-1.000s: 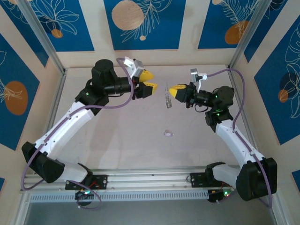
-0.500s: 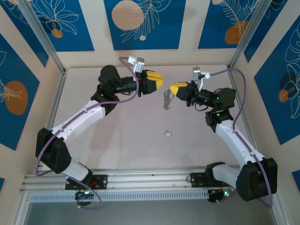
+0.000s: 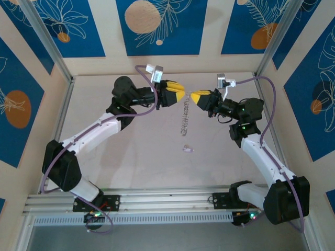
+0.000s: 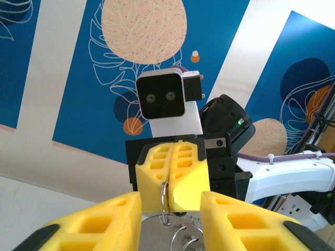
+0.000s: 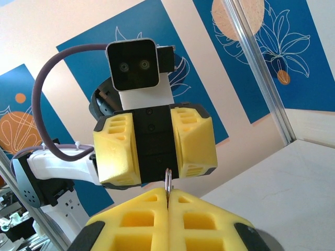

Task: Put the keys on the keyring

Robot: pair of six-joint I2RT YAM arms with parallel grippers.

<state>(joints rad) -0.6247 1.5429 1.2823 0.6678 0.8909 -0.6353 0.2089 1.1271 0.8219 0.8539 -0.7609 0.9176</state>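
Keyring [image 3: 184, 116] hangs above the tabletop [image 3: 131, 151], its top pinched between the pressed-together fingers of the right gripper [image 3: 194, 98]. Facing it, the left gripper [image 3: 181, 93] is partly open just beside the ring. One key [image 3: 187, 148] lies on the tabletop below.

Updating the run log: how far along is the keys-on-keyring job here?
Done: the keyring is off the table, dangling with small silvery pieces on it. In hand: the right gripper is shut on its top loop; the left gripper faces it, fingers open and empty. Left: one small key lies on the table, not yet picked up or threaded.
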